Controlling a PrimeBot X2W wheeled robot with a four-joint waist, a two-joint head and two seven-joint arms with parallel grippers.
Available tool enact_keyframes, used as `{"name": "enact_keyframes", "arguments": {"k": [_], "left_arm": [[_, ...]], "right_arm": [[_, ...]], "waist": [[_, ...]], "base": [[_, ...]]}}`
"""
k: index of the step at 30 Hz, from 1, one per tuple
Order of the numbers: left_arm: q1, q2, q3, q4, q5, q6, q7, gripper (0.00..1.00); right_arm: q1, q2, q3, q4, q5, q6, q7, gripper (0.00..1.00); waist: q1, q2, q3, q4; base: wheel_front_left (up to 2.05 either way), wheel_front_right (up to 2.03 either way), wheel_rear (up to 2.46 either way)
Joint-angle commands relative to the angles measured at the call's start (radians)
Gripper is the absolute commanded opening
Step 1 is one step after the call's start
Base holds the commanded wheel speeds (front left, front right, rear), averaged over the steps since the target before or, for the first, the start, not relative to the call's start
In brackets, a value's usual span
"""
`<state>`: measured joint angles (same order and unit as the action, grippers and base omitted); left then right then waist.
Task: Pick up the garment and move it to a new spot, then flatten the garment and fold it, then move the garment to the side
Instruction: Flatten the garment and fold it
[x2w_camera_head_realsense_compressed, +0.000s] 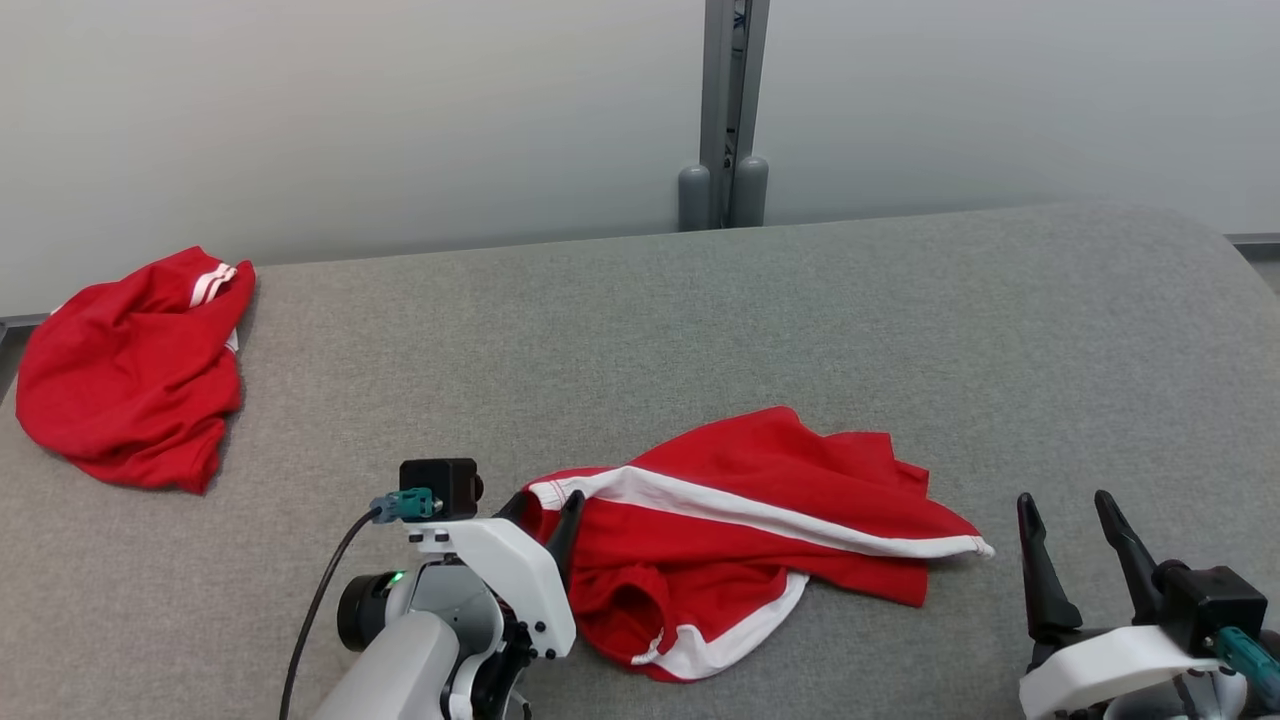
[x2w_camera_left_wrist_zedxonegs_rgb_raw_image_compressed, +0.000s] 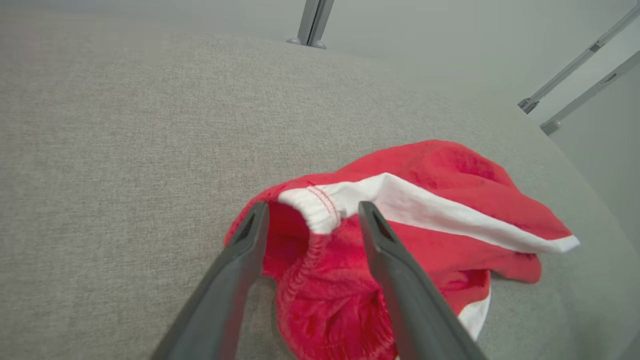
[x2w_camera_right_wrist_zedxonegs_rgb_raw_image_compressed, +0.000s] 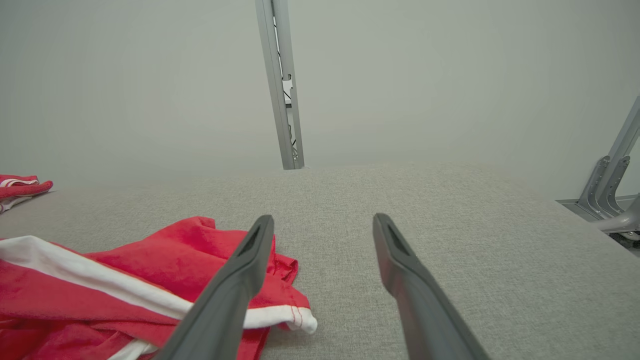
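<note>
The garment (x2w_camera_head_realsense_compressed: 760, 490), red shorts with a white side stripe, lies crumpled near the front middle of the grey table (x2w_camera_head_realsense_compressed: 700, 320). My left gripper (x2w_camera_head_realsense_compressed: 545, 505) is at its left end. In the left wrist view the gripper (x2w_camera_left_wrist_zedxonegs_rgb_raw_image_compressed: 314, 207) is open, its two fingers straddling the gathered white waistband of the garment (x2w_camera_left_wrist_zedxonegs_rgb_raw_image_compressed: 450, 175) without pinching it. My right gripper (x2w_camera_head_realsense_compressed: 1065, 500) stands open at the lower right, apart from the cloth. In the right wrist view that gripper (x2w_camera_right_wrist_zedxonegs_rgb_raw_image_compressed: 324, 219) has nothing between its fingers, and the garment's (x2w_camera_right_wrist_zedxonegs_rgb_raw_image_compressed: 150, 260) striped hem lies just to its left.
A second red garment (x2w_camera_head_realsense_compressed: 130, 370) is bunched at the table's far left edge, also seen as a red heap (x2w_camera_right_wrist_zedxonegs_rgb_raw_image_compressed: 20, 185) in the right wrist view. A grey post (x2w_camera_head_realsense_compressed: 725, 110) rises behind the table's back edge. Bare grey fabric stretches across the back and right.
</note>
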<state>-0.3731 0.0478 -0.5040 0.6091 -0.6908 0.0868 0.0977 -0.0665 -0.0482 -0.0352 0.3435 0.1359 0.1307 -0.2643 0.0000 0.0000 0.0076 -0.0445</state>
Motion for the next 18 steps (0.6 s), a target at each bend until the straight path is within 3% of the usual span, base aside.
{"name": "enact_keyframes", "arguments": {"k": [1,5,14,16,18], "left_arm": [[-0.023,0.005,-0.007,0.01,-0.012,0.008,0.003,0.4],[-0.038,0.005,-0.015,0.023,-0.03,0.018,0.005,0.35],[-0.083,0.005,-0.036,0.066,-0.099,0.028,-0.007,0.41],[-0.094,0.005,-0.037,0.073,-0.12,0.031,-0.021,0.35],[-0.104,0.005,-0.047,0.085,-0.135,0.034,-0.031,0.17]], "right_arm": [[-0.011,-0.004,-0.001,0.001,-0.002,0.0,0.0,1.0],[-0.02,-0.005,-0.002,0.003,-0.002,0.0,0.0,1.0],[-0.03,-0.005,-0.003,0.006,-0.001,0.0,0.0,1.0],[-0.031,-0.005,-0.002,0.006,0.0,0.0,0.0,1.0],[-0.034,-0.005,-0.002,0.006,0.002,0.0,0.0,1.0]], "waist": [[0.0,0.0,0.005,-0.005],[0.0,0.0,0.011,-0.01],[0.0,0.0,0.026,-0.02],[0.0,0.0,0.03,-0.022],[0.0,0.0,0.033,-0.023]], "base": [[0.0,0.0,0.0],[0.0,0.0,0.0],[0.0,0.0,0.0],[0.0,0.0,0.0],[0.0,0.0,0.0]]}}
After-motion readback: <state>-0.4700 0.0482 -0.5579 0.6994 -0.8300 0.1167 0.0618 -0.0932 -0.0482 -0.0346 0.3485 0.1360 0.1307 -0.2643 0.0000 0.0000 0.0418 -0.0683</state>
